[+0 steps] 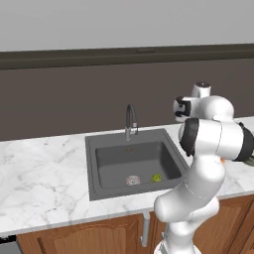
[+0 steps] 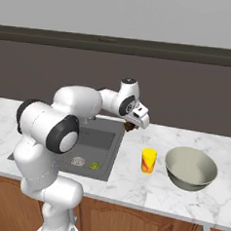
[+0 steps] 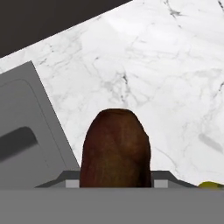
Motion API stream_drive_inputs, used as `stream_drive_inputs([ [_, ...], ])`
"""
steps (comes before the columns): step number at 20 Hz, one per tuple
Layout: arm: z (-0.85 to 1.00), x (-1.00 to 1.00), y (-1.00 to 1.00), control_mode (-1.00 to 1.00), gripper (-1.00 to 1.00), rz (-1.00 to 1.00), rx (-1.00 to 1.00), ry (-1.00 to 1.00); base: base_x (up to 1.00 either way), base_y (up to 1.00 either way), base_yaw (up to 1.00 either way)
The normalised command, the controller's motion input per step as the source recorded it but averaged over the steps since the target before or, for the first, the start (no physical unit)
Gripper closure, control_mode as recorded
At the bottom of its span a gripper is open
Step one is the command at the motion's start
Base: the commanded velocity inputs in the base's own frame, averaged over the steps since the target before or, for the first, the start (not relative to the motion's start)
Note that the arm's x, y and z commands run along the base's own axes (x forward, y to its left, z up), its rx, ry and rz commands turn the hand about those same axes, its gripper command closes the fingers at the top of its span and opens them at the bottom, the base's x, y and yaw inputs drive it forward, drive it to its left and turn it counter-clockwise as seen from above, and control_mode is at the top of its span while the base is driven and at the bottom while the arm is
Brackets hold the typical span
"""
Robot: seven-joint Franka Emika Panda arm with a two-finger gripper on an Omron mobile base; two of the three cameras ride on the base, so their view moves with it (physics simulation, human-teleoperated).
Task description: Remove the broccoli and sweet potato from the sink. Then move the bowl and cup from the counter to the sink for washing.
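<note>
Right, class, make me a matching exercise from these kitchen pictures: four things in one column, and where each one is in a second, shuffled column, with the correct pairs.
Things
1. broccoli
2. sweet potato
3. yellow cup
4. grey-green bowl

Places
A. held in the gripper above the counter
B. on the counter, farthest right of the sink
C. on the sink floor beside the drain
D. on the counter between sink and bowl

Pairs: 1-C, 2-A, 3-D, 4-B

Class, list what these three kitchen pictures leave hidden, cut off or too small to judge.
- Inner faces of the gripper fingertips: hidden by the sweet potato in the hand view.
- Cup: cut off at the hand view's lower edge.
- Bowl: mostly hidden behind the arm in the left base view.
- Broccoli: too small for detail.
</note>
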Motion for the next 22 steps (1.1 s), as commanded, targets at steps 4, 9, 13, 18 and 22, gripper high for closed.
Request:
stream_drive_inputs([
  [4, -0.27, 0.19, -0.18, -1.0, 1.0, 0.0, 0.0, 0.0, 0.0, 0.0, 0.0],
  [9, -0.28, 0.18, -0.17, -1.0, 1.0, 0.0, 0.0, 0.0, 0.0, 0.0, 0.0],
  [13, -0.28, 0.16, -0.19, -1.0, 1.0, 0.0, 0.01, 0.0, 0.0, 0.0, 0.0],
  [18, -0.28, 0.11, -0.15, -1.0, 1.0, 0.0, 0.05, 0.0, 0.0, 0.0, 0.0],
  [22, -0.26, 0.1, -0.1, -1.0, 1.0, 0.0, 0.05, 0.0, 0.0, 0.0, 0.0],
])
